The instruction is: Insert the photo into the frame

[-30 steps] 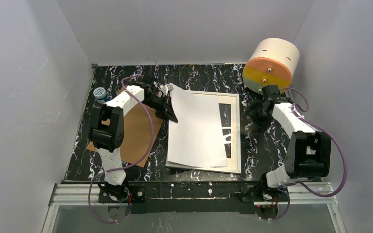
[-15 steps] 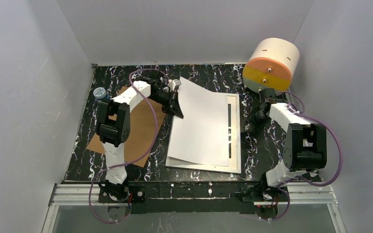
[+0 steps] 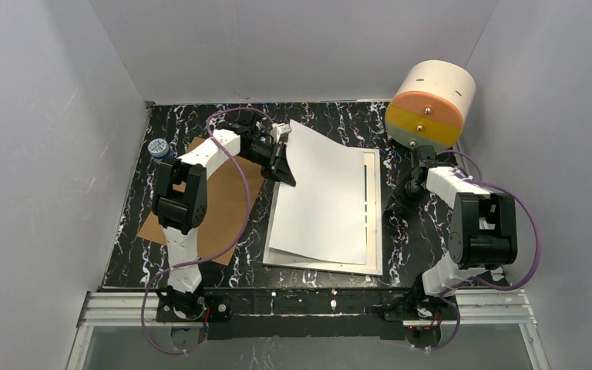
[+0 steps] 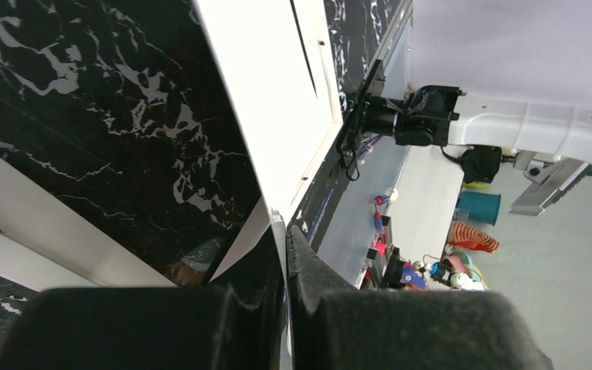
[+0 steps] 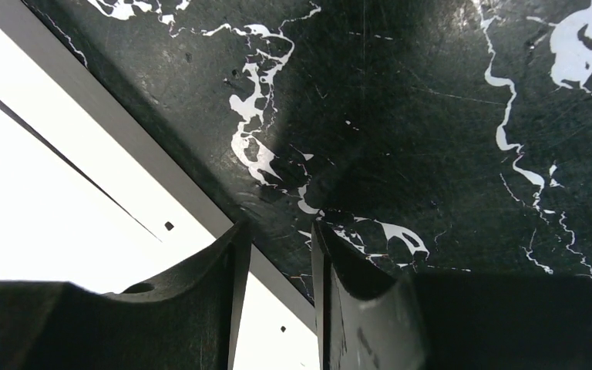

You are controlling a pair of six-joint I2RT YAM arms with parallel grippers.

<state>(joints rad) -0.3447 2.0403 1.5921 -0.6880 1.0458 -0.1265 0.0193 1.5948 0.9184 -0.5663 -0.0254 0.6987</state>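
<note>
The photo (image 3: 324, 200) shows only its plain white back and lies slanted over the frame (image 3: 373, 216), which rests flat on the black marbled table. My left gripper (image 3: 284, 154) is shut on the photo's left edge, about midway along. The left wrist view shows the sheet (image 4: 270, 92) pinched edge-on between the jaws of the left gripper (image 4: 286, 231). My right gripper (image 3: 395, 204) sits low at the frame's right rim (image 5: 123, 131). Its jaws stand partly apart, and the right gripper (image 5: 275, 235) has the rim's edge running beneath the gap.
A brown backing board (image 3: 220, 208) lies on the table left of the frame, under the left arm. A white-and-orange drum (image 3: 430, 104) stands at the back right. A small blue-capped bottle (image 3: 158, 147) sits at the far left edge. Grey walls close in three sides.
The left gripper has carried the photo rightward, so it now covers almost the whole pane. The right gripper has dropped to the frame's right rim and its jaws have narrowed.
</note>
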